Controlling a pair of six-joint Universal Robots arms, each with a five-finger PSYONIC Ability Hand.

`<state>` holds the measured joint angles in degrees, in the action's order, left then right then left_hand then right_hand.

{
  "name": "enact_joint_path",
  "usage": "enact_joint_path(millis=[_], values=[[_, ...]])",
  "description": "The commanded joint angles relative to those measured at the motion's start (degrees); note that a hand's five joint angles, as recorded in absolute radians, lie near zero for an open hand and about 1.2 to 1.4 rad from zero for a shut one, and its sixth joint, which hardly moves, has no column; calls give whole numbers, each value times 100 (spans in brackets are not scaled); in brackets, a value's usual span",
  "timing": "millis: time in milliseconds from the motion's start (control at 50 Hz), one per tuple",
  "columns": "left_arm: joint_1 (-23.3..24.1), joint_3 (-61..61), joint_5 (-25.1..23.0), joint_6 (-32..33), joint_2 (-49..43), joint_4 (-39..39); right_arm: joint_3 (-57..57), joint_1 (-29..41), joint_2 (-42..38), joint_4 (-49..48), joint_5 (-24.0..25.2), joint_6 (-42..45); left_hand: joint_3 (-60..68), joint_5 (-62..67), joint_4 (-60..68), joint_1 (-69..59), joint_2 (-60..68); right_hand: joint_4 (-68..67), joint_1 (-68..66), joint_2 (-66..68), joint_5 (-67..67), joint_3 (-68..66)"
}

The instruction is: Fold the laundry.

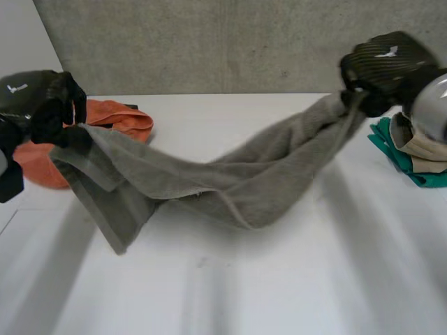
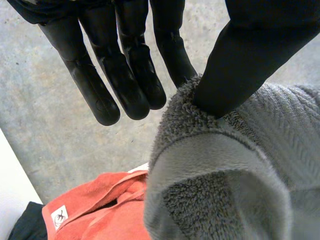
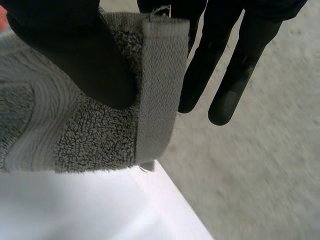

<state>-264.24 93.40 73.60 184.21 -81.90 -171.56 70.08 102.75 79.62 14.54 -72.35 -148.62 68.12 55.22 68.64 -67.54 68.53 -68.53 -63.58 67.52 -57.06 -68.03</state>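
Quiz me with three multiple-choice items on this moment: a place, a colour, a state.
1. The orange cloth lies: A by the right hand; B by the left hand; C on top of the towel.
2. The towel strung between both hands is: A green; B orange; C grey.
3. The right hand is: A shut on the towel; B open; C shut on nothing.
Key: 1 B, it sits just behind the left hand. 2 C, grey pile in every view. 3 A, thumb and finger pinch its hem in the right wrist view.
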Motion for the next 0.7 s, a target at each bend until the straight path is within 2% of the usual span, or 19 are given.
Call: enact_joint_path(millis=[20,100,180,240,300,360,380,440,460,540,620,700], values=[[144,-507,-56,53,-203,1177,111,-510,291,1173,405,201,1188,1478,1136,-1246,1147,-1147,-1642,1248,-1294,-1197],[390,-621,181,132,-835,1160,234,-572,-16,1271,397,588,1188,1478,1136,-1246,1147,-1147,-1642,1248,-1294,-1197],[592,-928,602,413,-1731,897,112,-563,-560,1148,143,843,1188,1478,1136,-1246,1147,-1147,-1642,1248,-1294,-1197],[741,-1401,822,676,-2416,581,-177,-380,-1104,807,-155,730,1188,1478,1136,-1246,1147,-1147,-1642,1248,-1294,-1197],[882,-2094,832,844,-2891,64,-529,-238,-1474,271,-420,484,1188,1478,1136,-1246,1147,-1147,-1642,1248,-1294,-1197],[918,-2659,849,792,-3086,-394,-908,-168,-1695,-853,-789,-104,1188,1478,1136,-1246,1147,-1147,-1642,1248,-1294,-1197],[927,-3000,875,679,-3113,-744,-978,-176,-1678,-1579,-946,-488,1188,1478,1136,-1246,1147,-1147,-1642,1248,-1294,-1197],[918,-3380,919,389,-3078,-1299,-935,-185,-1538,-2716,-1123,-1053,1188,1478,1136,-1246,1147,-1147,-1642,1248,-1294,-1197],[909,-3555,972,109,-3017,-1710,-874,-211,-1406,-3468,-1228,-1412,1188,1478,1136,-1246,1147,-1147,-1642,1248,-1294,-1197],[865,-3846,1226,-437,-2920,-2424,-724,-264,-1168,-4641,-1299,-1819,1188,1478,1136,-1246,1147,-1147,-1642,1248,-1294,-1197],[891,-3987,1315,-474,-2937,-2128,-926,-264,-1212,-4470,-1194,-1802,1188,1478,1136,-1246,1147,-1147,-1642,1248,-1294,-1197],[962,-3900,1219,-439,-3042,-1565,-1119,-247,-1396,-3714,-878,-1749,1188,1478,1136,-1246,1147,-1147,-1642,1248,-1294,-1197]])
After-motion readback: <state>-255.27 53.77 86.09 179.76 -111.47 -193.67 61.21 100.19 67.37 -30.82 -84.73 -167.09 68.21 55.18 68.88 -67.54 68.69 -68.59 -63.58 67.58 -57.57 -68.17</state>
